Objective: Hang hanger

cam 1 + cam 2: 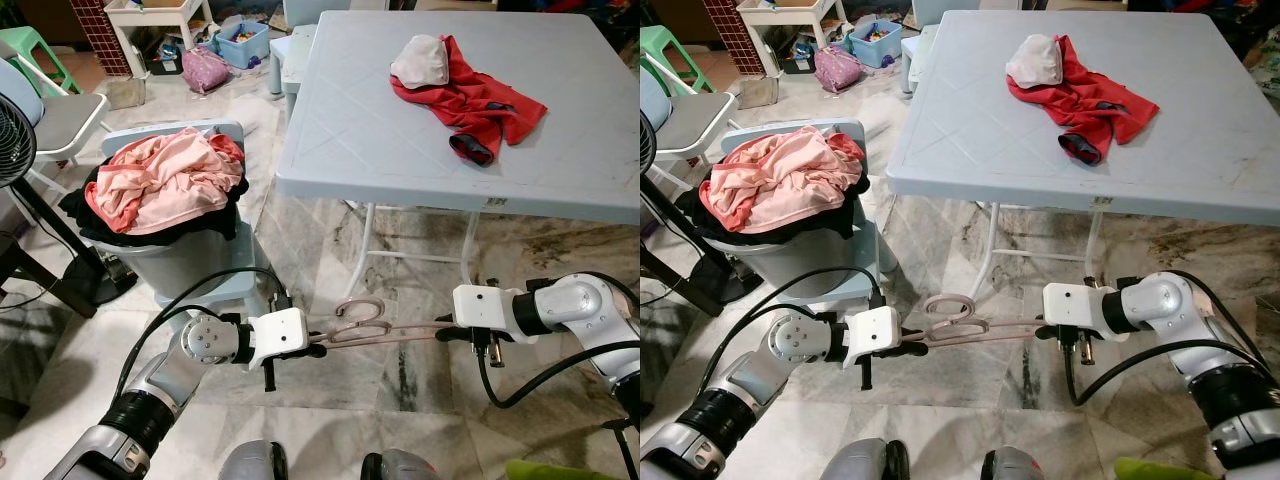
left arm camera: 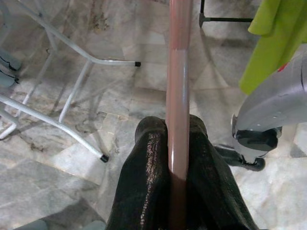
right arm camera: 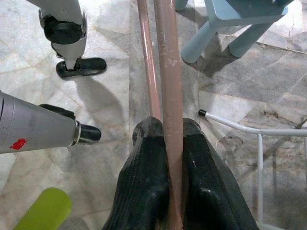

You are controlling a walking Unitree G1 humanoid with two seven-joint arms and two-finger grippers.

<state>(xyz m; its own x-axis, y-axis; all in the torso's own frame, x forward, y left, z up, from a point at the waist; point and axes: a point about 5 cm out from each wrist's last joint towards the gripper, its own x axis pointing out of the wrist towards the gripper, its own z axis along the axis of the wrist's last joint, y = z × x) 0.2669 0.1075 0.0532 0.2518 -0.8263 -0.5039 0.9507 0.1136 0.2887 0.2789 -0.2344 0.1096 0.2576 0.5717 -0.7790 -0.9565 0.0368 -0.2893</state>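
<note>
Pink hanger (image 1: 375, 328) is clamped at both ends by the left gripper (image 1: 322, 347) and right gripper (image 1: 440, 330); carrying seems underway, a rail must be found

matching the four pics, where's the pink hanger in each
Left eye view: hanger low centre, between left gripper and right gripper.
Right eye view: low centre.
Left wrist view: bar between fingers.
Right wrist view: bar between fingers.
Shared landmark: white table leg.

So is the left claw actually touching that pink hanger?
Touching. In the left wrist view the left gripper has both black fingers pressed against the hanger bar.
</note>
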